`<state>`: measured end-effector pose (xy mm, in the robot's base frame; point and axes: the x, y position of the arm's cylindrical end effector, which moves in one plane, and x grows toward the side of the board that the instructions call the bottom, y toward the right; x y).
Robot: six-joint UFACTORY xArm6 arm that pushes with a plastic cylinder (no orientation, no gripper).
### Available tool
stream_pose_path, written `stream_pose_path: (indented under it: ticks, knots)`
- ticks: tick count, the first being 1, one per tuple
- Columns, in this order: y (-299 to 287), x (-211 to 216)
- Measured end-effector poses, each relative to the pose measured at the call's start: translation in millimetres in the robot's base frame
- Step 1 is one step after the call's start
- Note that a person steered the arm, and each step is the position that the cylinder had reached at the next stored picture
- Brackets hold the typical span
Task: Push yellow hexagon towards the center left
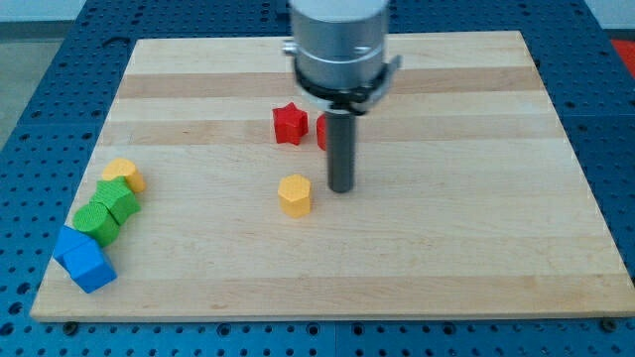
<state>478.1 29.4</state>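
The yellow hexagon (295,194) sits on the wooden board (476,248), a little left of the board's middle. My tip (341,188) rests on the board just to the right of the yellow hexagon, with a small gap between them. The rod rises from the tip to the grey arm body at the view's top.
A red star block (290,124) lies above the hexagon. Another red block (323,132) is mostly hidden behind the rod. At the left edge sit a yellow block (123,176), two green blocks (118,201) (95,222) and two blue blocks (71,244) (90,269).
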Motion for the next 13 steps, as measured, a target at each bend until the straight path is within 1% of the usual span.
stream_pose_path:
  ticks: [1,2,3,4,5,6,7,8,9,11,12,13]
  knots:
    - [15.6,28.5]
    - [2.0,48.1]
    - [-31.7,43.0]
    - [-60.1,12.5]
    - [-105.1,-17.9]
    - [-118.6,-26.7]
    - [-91.4,-9.6]
    - [-94.4,18.5]
    - [-123.9,17.9]
    - [-192.3,-40.7]
    - [-192.5,-43.5]
    - [-165.6,-53.3]
